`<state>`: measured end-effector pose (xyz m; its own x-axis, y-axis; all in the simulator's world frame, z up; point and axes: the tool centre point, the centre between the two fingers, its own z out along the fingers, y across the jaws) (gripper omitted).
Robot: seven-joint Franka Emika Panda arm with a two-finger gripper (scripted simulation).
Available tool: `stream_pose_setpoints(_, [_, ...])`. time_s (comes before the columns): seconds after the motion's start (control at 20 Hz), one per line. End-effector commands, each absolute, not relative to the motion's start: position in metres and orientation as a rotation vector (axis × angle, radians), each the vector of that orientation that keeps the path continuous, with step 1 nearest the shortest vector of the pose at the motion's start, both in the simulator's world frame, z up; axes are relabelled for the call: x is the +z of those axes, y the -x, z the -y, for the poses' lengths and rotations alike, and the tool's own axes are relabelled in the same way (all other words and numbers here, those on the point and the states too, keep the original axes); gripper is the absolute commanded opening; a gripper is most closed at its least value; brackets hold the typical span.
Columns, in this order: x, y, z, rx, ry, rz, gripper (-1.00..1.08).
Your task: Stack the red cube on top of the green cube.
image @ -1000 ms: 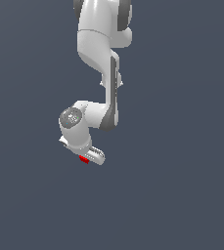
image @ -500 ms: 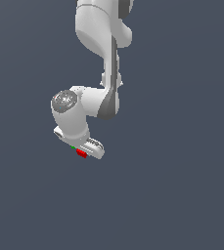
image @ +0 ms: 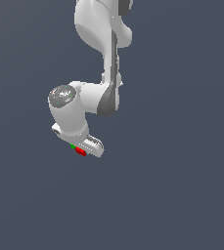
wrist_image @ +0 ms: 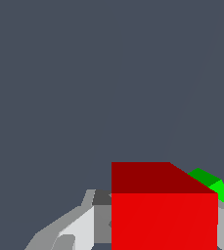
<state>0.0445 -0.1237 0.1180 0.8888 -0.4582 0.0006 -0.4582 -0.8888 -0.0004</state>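
**Red cube at the end effector, green cube just behind it**

The white Panda arm [image: 101,58] reaches down over the plain grey desk [image: 182,185]. In the exterior view the end effector [image: 80,150] sits low, with the red cube [image: 80,152] right at its tip and a sliver of the green cube [image: 73,146] touching or just beside it. The wrist view shows the red cube [wrist_image: 163,210] filling the space between the grey fingers [wrist_image: 74,229], so the end effector appears to be pinching it. The green cube [wrist_image: 215,186] peeks out from behind the red one's far corner, largely hidden by it.
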Motion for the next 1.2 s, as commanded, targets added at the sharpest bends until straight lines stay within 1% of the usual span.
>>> stream_pose_setpoints(0.0, [0.117, -0.043, 0.125, -0.001, 3.053, -0.741, -1.0])
stream_pose_setpoints(0.3, [0.108, -0.028, 0.136, -0.001, 3.053, -0.741, -1.0])
stream_pose_setpoints(0.85, [0.072, 0.026, 0.179, 0.0, 3.054, -0.741, -1.0])
stream_pose_setpoints(1.15, [0.061, 0.042, 0.192, 0.0, 3.054, -0.741, -1.0])
